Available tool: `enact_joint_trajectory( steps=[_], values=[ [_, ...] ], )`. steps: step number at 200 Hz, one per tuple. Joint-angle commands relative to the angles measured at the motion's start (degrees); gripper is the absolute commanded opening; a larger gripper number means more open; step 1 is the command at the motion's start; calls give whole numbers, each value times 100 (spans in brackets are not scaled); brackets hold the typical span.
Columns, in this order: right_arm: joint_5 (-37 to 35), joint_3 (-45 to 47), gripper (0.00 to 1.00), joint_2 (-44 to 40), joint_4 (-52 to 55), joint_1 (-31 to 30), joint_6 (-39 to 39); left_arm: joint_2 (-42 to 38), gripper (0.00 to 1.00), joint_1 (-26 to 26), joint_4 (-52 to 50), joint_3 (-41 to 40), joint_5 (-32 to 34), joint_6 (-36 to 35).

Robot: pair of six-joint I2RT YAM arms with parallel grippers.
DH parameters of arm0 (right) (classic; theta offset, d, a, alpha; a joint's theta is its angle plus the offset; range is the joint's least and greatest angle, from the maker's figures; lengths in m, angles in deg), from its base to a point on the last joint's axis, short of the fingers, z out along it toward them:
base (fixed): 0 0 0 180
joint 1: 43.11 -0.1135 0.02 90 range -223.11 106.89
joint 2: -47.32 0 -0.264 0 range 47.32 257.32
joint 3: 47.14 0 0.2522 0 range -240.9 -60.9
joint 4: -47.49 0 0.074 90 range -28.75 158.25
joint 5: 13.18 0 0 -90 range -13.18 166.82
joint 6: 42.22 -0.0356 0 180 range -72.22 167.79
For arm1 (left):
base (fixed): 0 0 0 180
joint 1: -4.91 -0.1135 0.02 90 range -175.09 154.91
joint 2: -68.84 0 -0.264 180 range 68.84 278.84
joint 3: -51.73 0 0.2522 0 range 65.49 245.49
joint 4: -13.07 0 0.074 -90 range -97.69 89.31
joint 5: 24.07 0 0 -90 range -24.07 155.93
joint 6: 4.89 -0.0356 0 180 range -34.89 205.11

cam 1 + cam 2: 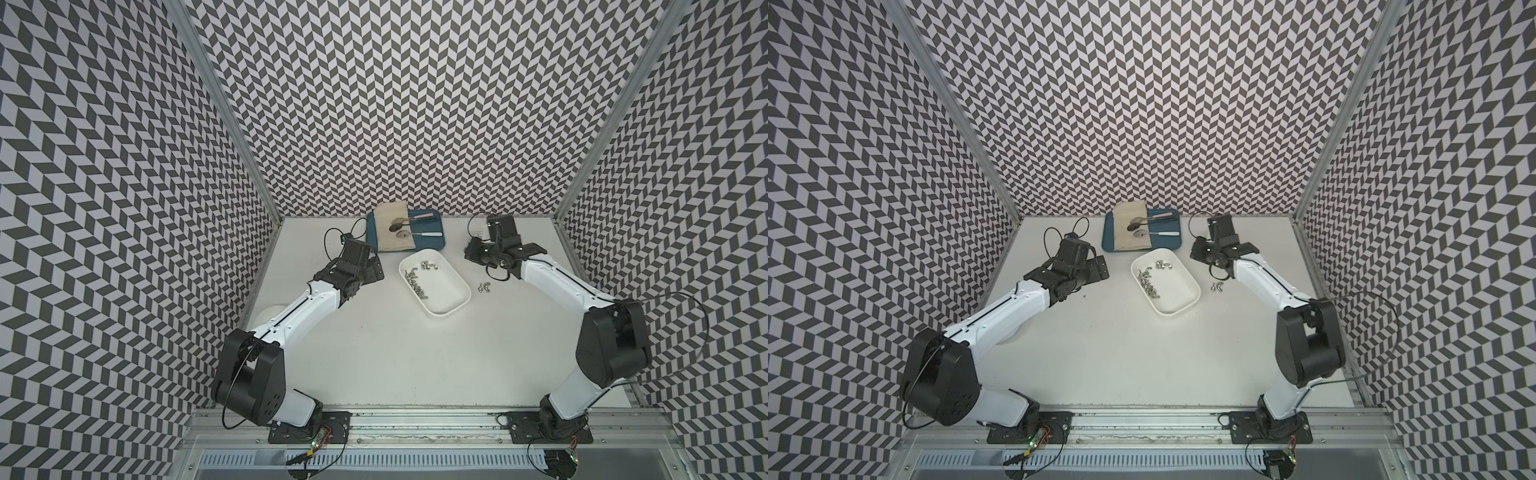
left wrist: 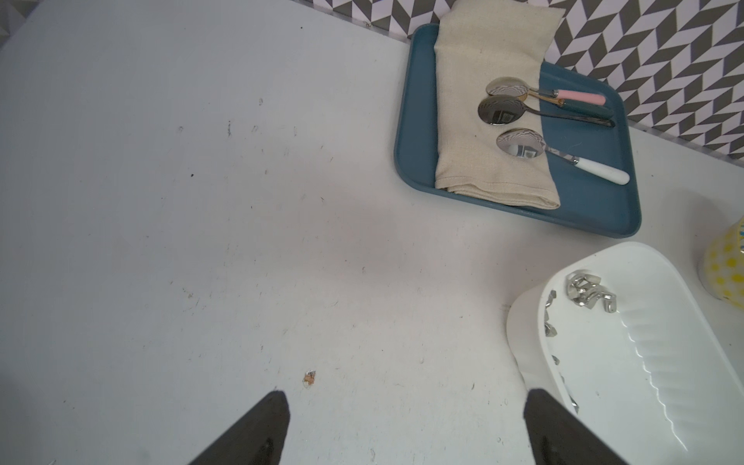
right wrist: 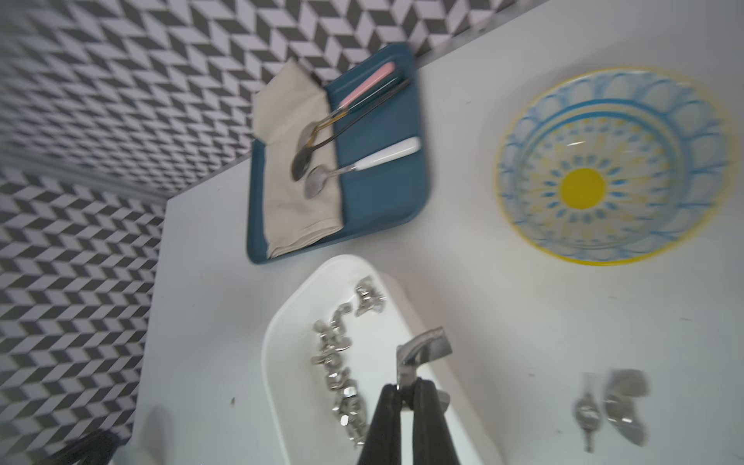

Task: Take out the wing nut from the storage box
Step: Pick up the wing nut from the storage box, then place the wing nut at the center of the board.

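Wing nuts [image 1: 415, 284] lie strung along one long wall of the storage box [image 1: 446, 295] in both top views. The box sits mid-tabletop [image 1: 374, 353] between my arms, just beside the blue tray [image 1: 435, 245]. Two loose nuts [image 1: 482, 286] lie on the bare surface just beside the box, on my right arm's side, which I take to be the spot where removed ones go. My right arm [image 1: 552, 282] bends in near the box's far end, and its wrist hides whatever it carries, so these views do not show its grip. From my left wrist, the left claw [image 2: 406, 402] stands wide open and empty over bare tabletop beside the box. I judge it is parked clear because one arm is enough for this job. The tray's napkin [image 2: 483, 120] and spoons [image 2: 503, 110] have no part in it. From my right wrist, in a smeared picture, the right claw [image 3: 406, 392] is pinched shut on a single wing nut [image 3: 422, 354], whose broad wing juts beyond the tips. The nut shows against the box's rim on the side toward the loose pair, with the patterned bowl [image 3: 612, 165] well apart. The nut has cleared the wall. I judge the pick is made and the set-down beside that pair comes next. So thin a hold could let the nut swivel or slip.
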Motion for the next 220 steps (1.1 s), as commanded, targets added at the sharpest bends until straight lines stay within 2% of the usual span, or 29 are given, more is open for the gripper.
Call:
enact_joint_trajectory(
  steps=[1, 47, 131, 220],
  values=[
    [13, 516, 0, -309, 25, 475, 224, 61, 95, 66, 163, 209, -46, 42],
    [52, 1161, 0, -211, -173, 1039, 373, 103, 95, 96, 156, 275, -38, 47],
    [-24, 1157, 0, 581, -362, 1045, 499, 50, 95, 93, 145, 196, 41, 124],
    [249, 1183, 2, 846, -411, 1042, 472, 61, 95, 87, 162, 183, 59, 123]
  ],
)
